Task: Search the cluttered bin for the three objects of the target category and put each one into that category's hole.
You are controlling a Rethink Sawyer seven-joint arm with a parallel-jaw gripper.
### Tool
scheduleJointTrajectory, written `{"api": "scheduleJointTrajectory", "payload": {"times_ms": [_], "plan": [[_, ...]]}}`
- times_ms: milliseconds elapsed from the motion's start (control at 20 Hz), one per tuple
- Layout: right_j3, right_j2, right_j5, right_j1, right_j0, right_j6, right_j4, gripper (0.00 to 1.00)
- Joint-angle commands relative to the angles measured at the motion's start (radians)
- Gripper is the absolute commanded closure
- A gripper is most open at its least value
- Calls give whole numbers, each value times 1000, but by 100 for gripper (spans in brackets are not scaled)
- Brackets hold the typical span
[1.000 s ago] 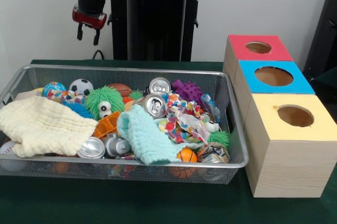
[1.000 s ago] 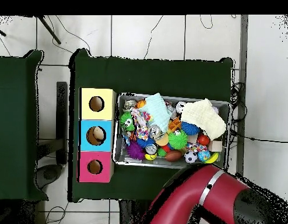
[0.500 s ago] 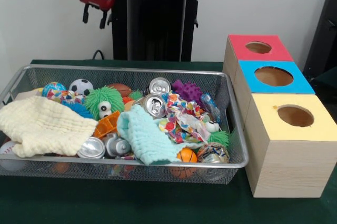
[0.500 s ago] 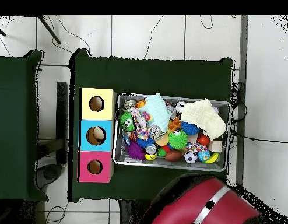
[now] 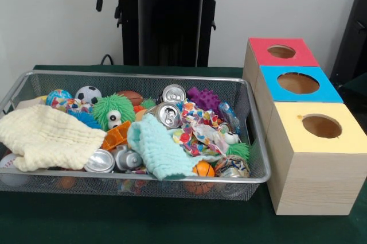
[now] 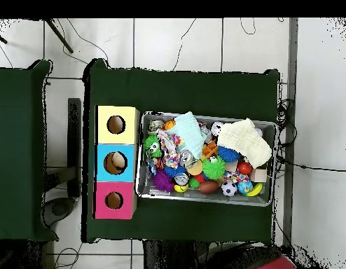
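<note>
— So, reading the front view from the left, what's where?

— At the upper left the gripper (image 5: 108, 3) hangs high beside the pedestal (image 5: 166, 20), well above the desk (image 5: 172, 227). Two dark fingers point down with a gap between them; it looks released, and it holds and touches nothing.

— And the bin (image 5: 143, 178)?

— It fills the lower left and centre of the frame, heaped full. A cream cloth (image 5: 49, 136) drapes over its left end, then a green fuzzy toy (image 5: 113, 111), a soda can (image 5: 168, 114) and a mint cloth (image 5: 160, 151) toward the middle.

— Why the cloths on top?

— My guess is they're there to hide things, so the search means lifting or pushing clutter aside.

— And on the right?

— Three wooden boxes in a row, touching: red box (image 5: 279, 53) at the upper right, blue box (image 5: 298, 85), then yellow box (image 5: 321, 126) lowest, each with a round hole up, presumably so items drop straight in.
</note>
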Motion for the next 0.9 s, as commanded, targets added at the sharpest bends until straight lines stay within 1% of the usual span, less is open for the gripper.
{"api": "scheduleJointTrajectory", "payload": {"times_ms": [50, 200, 400, 700, 900], "plan": [[98, 137, 59, 18, -45, 143, -60, 0], [94, 132, 28, 47, -36, 142, -47, 0], [90, 142, 28, 63, -8, 140, -23, 0], [97, 176, 21, 99, 52, 164, 38, 0], [104, 202, 8, 116, 106, 185, 88, 0]]}}
